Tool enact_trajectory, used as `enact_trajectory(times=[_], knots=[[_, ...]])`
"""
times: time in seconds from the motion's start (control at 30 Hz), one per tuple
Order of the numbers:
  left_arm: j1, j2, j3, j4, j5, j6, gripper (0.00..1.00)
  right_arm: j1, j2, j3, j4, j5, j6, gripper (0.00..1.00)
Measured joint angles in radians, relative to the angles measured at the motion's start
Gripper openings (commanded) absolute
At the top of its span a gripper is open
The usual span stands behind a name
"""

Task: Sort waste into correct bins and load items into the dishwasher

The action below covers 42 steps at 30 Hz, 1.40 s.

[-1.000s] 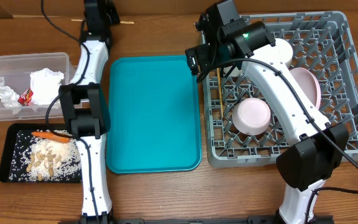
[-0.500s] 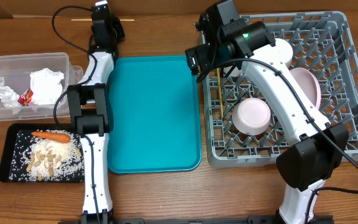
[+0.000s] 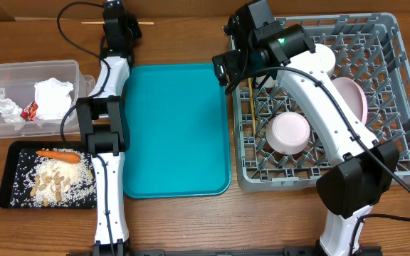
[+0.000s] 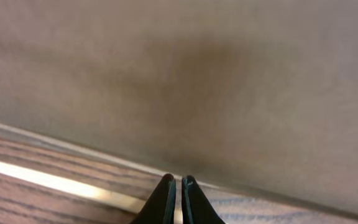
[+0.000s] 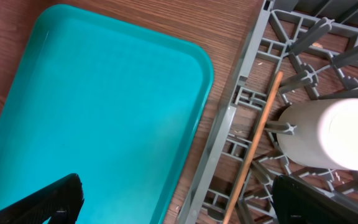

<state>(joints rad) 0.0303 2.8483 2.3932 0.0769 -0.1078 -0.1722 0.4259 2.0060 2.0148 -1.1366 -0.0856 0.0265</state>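
now | wooden table point(image 3: 176, 220) | tan wall point(image 4: 229, 74) behind | left tool point(image 4: 176, 193) clenched | right tool point(image 5: 179, 199) released

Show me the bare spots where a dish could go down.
The teal tray is wholly bare, left of the rack. Bare table lies along its near edge. Crowded: the rack's left half, the black tray, the tub.

The left white robot arm point(image 3: 109, 199) and right white robot arm point(image 3: 317, 92) have chunky black joints point(image 3: 97, 117). Thin black cables point(image 3: 60, 18) loop beside them.
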Motion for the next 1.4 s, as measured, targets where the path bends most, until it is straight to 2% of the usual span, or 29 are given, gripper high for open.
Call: enact_trajectory(times=[0.3,0.73,1.07,1.3,1.4], knots=[[0.0,0.0,0.002,0.003,0.0,-0.008,0.08,0.0,0.0,0.0,0.0,0.0,0.0,1.0],[0.0,0.003,0.003,0.124,0.0,-0.008,0.1,0.0,0.0,0.0,0.0,0.0,0.0,1.0],[0.003,0.101,0.011,0.199,-0.008,0.0,0.13,0.0,0.0,0.0,0.0,0.0,0.0,1.0],[0.014,0.103,0.018,0.178,-0.008,0.008,0.1,0.0,0.0,0.0,0.0,0.0,0.0,1.0],[0.016,0.099,0.044,0.107,-0.008,0.02,0.09,0.0,0.0,0.0,0.0,0.0,0.0,1.0]])
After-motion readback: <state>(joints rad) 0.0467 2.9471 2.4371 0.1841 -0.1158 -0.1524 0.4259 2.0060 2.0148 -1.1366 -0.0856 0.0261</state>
